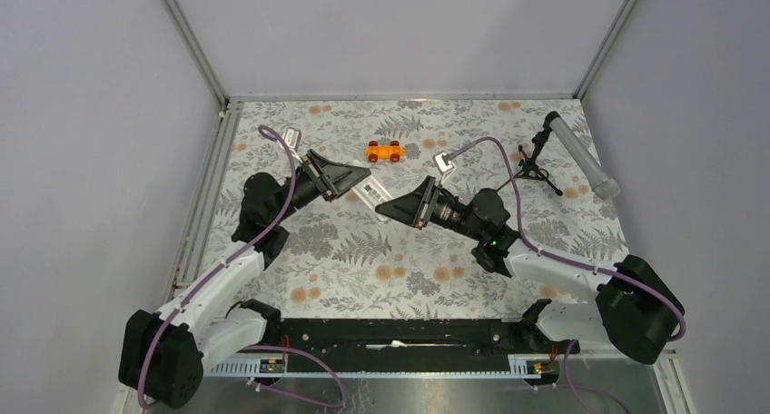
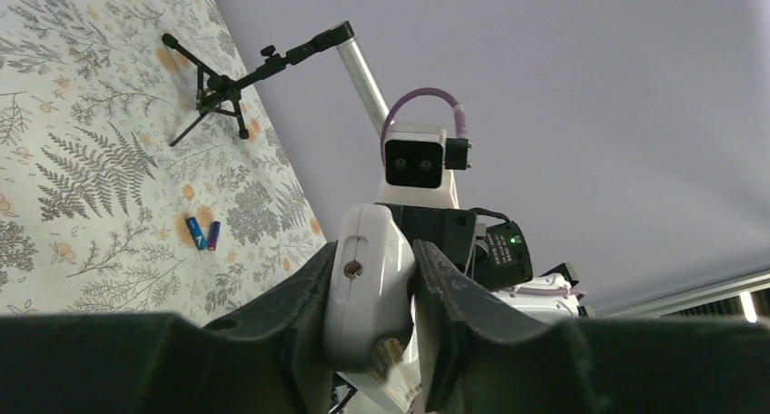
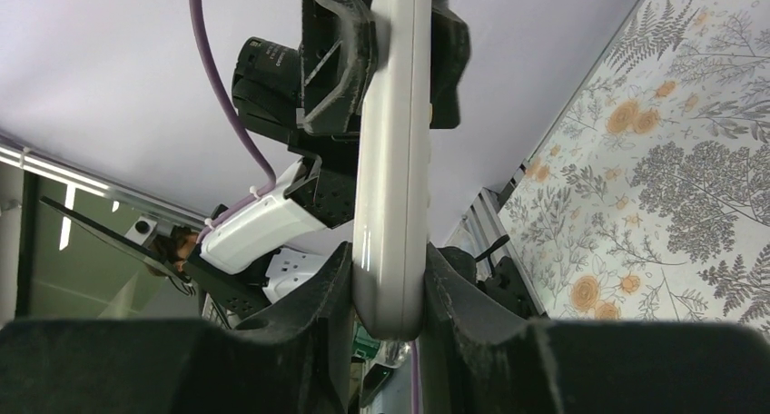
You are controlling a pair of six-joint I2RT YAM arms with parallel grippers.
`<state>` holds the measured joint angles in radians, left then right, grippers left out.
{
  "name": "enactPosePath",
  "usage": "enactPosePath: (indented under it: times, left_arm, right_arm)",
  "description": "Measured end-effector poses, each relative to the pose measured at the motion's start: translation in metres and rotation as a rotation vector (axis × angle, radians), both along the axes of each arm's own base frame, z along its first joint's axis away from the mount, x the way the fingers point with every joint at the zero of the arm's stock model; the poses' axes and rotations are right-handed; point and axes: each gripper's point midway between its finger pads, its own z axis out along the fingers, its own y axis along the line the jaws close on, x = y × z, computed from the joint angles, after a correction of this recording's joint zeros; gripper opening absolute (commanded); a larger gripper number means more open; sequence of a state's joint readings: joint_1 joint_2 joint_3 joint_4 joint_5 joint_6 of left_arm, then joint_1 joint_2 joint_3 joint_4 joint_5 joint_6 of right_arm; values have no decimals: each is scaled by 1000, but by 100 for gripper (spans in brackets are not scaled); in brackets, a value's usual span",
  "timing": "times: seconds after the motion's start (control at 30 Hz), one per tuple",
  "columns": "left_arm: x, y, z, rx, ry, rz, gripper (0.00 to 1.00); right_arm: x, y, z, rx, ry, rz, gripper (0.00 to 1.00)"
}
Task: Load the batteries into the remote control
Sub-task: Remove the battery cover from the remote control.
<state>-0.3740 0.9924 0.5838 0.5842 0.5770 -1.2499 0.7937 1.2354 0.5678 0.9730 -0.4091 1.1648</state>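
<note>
The white remote control [image 1: 372, 194] is held off the table between both grippers, one at each end. My left gripper [image 1: 357, 179] is shut on one end; that rounded end [image 2: 368, 287] fills the gap between its fingers [image 2: 374, 251]. My right gripper [image 1: 389, 209] is shut on the other end. In the right wrist view the remote [image 3: 392, 142] runs edge-on from my gripper [image 3: 389, 255] up to the left gripper. The two batteries [image 2: 204, 233] lie side by side on the floral mat, near the tripod. They are hidden by my right arm in the top view [image 1: 577, 191].
An orange toy car [image 1: 384, 151] sits at the back centre of the mat. A grey tube [image 1: 581, 155] on a black tripod [image 1: 536, 162] stands at the back right, also in the left wrist view [image 2: 227, 87]. Metal frame rails edge the mat.
</note>
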Motion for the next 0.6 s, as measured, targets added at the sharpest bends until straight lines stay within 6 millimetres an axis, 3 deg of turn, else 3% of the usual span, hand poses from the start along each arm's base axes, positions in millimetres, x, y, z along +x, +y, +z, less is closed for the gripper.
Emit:
enactPosePath:
  times: [0.03, 0.07, 0.1, 0.13, 0.17, 0.23, 0.33, 0.6]
  left_arm:
    - [0, 0, -1, 4, 2, 1, 15]
    - [-1, 0, 1, 4, -1, 1, 7]
    - [-1, 0, 3, -1, -2, 0, 1]
    - [-3, 0, 7, -10, -7, -7, 0]
    - [-5, 0, 9, -10, -18, -10, 0]
    - [-4, 0, 9, 6, -37, -2, 0]
    - [-2, 1, 1, 51, -51, 8, 0]
    - [4, 6, -14, 198, -145, 55, 0]
  right_arm:
    - [1, 0, -2, -6, 6, -2, 17]
    - [1, 0, -3, -7, 14, -2, 29]
    - [1, 0, -3, -8, 25, 0, 50]
    - [0, 0, -3, -7, 27, 5, 72]
    - [-1, 0, -2, -3, 26, 7, 85]
    - [1, 0, -1, -5, 11, -4, 97]
    - [6, -4, -8, -45, 16, -48, 98]
    - [20, -33, -7, -131, 23, -235, 68]
